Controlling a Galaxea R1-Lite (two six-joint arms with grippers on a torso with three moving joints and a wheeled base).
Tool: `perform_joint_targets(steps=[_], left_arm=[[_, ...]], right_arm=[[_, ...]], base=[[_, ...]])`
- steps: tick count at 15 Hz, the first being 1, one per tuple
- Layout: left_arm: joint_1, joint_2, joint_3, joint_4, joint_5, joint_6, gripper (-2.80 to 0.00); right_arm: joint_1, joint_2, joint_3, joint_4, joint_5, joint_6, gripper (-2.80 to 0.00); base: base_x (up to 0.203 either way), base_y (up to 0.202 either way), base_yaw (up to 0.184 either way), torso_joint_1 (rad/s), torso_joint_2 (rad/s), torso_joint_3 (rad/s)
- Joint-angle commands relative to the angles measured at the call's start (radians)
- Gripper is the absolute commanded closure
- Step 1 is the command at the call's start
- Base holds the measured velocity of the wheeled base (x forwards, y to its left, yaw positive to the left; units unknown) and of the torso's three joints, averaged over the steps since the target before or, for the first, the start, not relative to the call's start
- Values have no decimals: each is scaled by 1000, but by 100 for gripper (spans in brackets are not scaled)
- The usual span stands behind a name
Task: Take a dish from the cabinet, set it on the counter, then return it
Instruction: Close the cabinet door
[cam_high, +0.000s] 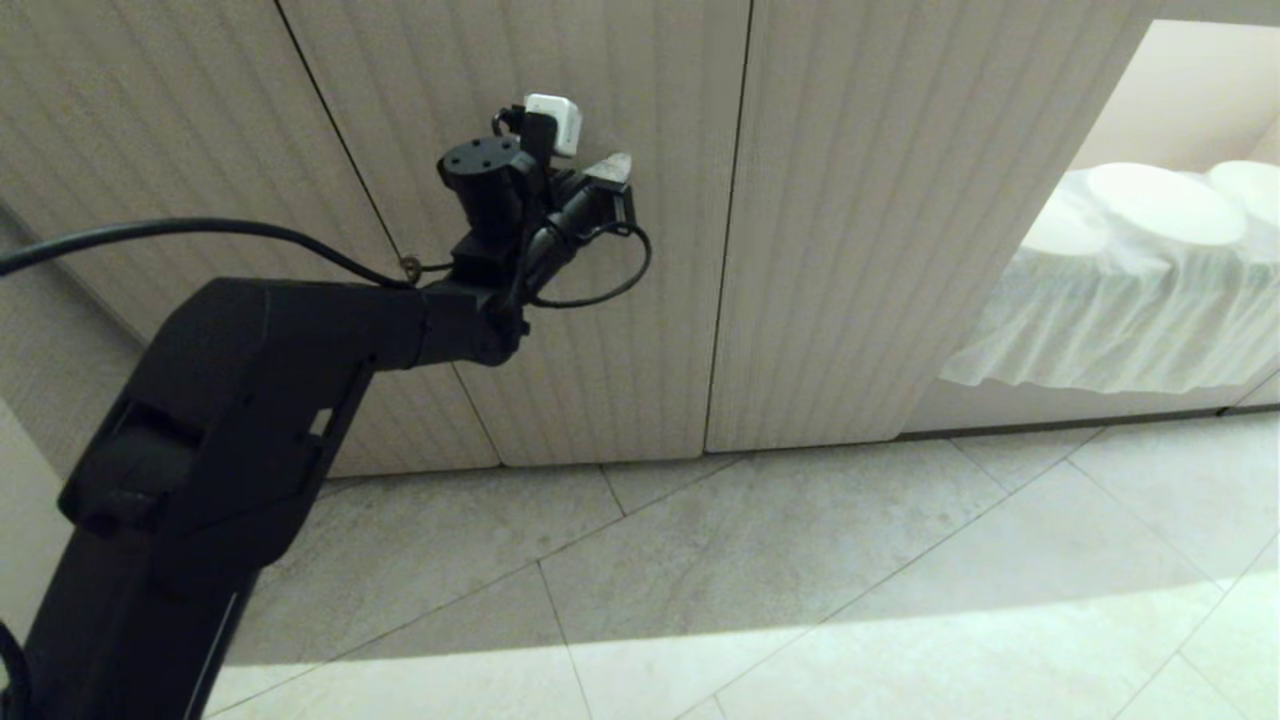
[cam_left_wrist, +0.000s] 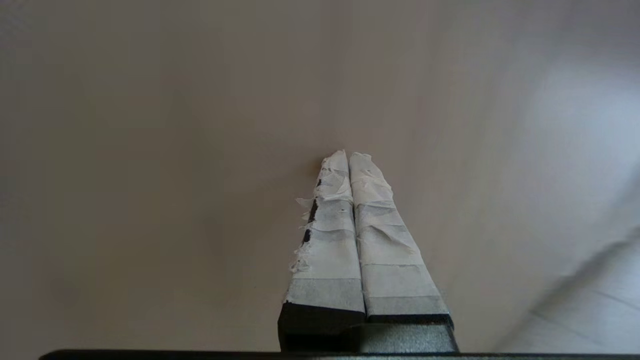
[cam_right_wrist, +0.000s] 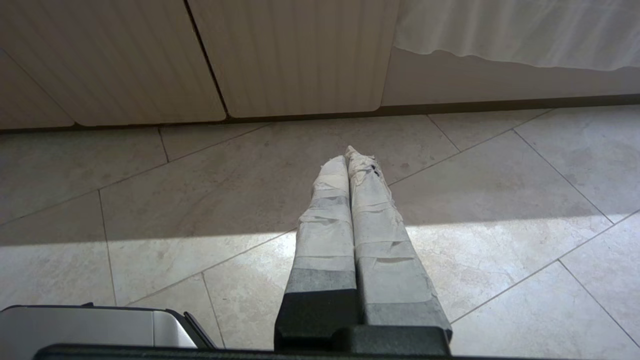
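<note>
The cabinet (cam_high: 850, 200) fills the head view as a row of pale fluted doors, all closed. My left arm reaches up in front of them. The left gripper (cam_high: 612, 168) is shut with nothing in it, its taped tips close to a door face. In the left wrist view the left gripper (cam_left_wrist: 348, 155) has its fingers pressed together before a plain beige surface (cam_left_wrist: 150, 150). The right gripper (cam_right_wrist: 350, 154) is shut and empty, hanging low over the tiled floor and facing the cabinet (cam_right_wrist: 300, 55). The dish and the counter are out of view.
Right of the doors, a recess holds a draped white cloth (cam_high: 1110, 320) with pale round shapes (cam_high: 1160, 200) on top. Beige floor tiles (cam_high: 800, 580) run up to the cabinet base. A silver-grey part of the robot (cam_right_wrist: 90, 325) shows beside the right gripper.
</note>
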Motion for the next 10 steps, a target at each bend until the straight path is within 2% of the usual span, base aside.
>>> perform_joint_targets(steps=[1,3,6,10], left_arm=[[18,7,-1,-7,8,4,0],[36,3,-1,-6,15,18,0],[85,-13,0,-5,35,78,0],[150,-91,35,18,36,108,0]], right_arm=[[0,0,0,0,0,0,0],[0,0,0,0,0,0,0],[0,0,0,0,0,0,0],[1,0,0,0,0,0,0]], base=[[0,0,0,0,0,0],[0,0,0,0,0,0],[0,0,0,0,0,0],[0,0,0,0,0,0]])
